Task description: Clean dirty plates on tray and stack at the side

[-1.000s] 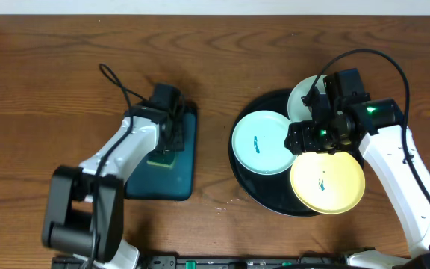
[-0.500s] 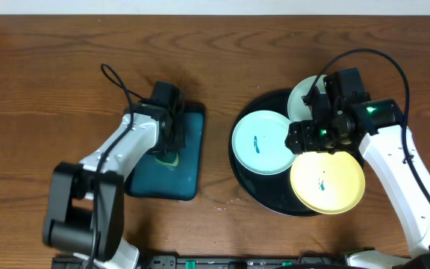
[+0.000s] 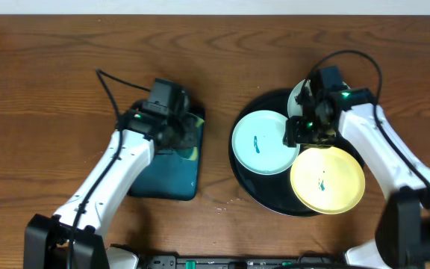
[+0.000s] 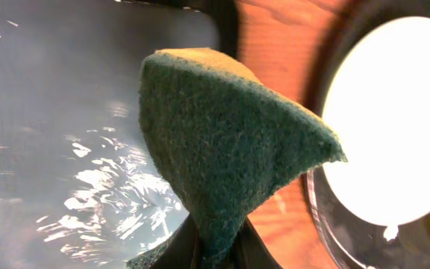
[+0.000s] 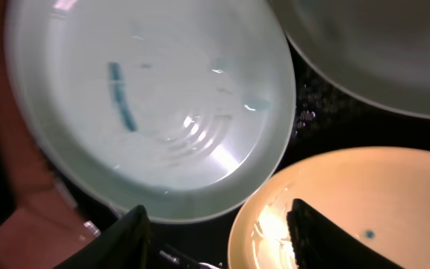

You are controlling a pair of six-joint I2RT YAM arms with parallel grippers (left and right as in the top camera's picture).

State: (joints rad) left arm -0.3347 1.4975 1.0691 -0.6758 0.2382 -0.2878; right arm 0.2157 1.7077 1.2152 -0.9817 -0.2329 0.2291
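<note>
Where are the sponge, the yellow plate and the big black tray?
sponge point(image 4: 230, 142), left wrist view, green face.
yellow plate point(image 3: 328, 179), overhead view, its centre.
black tray point(image 3: 271, 193), overhead view, bare lower-left floor.

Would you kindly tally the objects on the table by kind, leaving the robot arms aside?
Plates: 3 (pale aqua plate, white plate, pale yellow plate)
Trays: 2 (round black tray, rectangular teal tray)
Sponges: 1 (green sponge)
Total: 6

Robot lab: wood tbl point(image 3: 43, 67), 2 arms point(image 3: 110, 172)
</note>
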